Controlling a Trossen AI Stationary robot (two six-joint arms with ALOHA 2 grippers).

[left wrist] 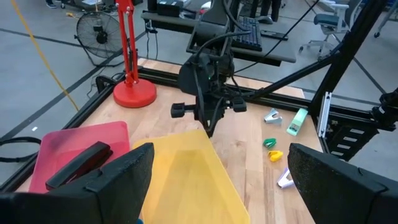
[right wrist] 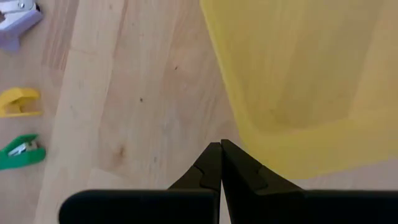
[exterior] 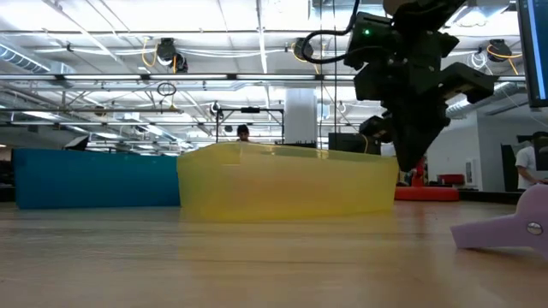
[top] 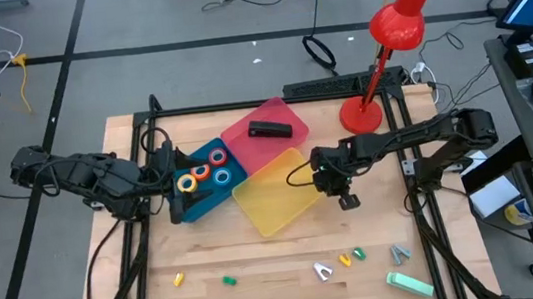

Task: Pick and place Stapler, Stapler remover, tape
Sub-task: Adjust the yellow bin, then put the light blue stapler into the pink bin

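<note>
The right gripper [top: 349, 200], fingers pressed together and empty, hangs over the worktop [top: 259, 261] just beside the yellow tray [top: 274, 194], while the left gripper [top: 167, 174], fingers spread, sits by the blue tray [top: 202, 205] holding the tape [top: 202, 173]

Bright, even overhead light from ceiling strip lights [exterior: 103, 51]; shadows on the wooden table [top: 259, 261] soft and faint. Low view: near tabletop blurred, lilac object [exterior: 514, 224] out of focus. Left wrist view: near fingers [left wrist: 112, 180] blurred. Yellow tray [right wrist: 311, 74] sharp, no glare.
</note>
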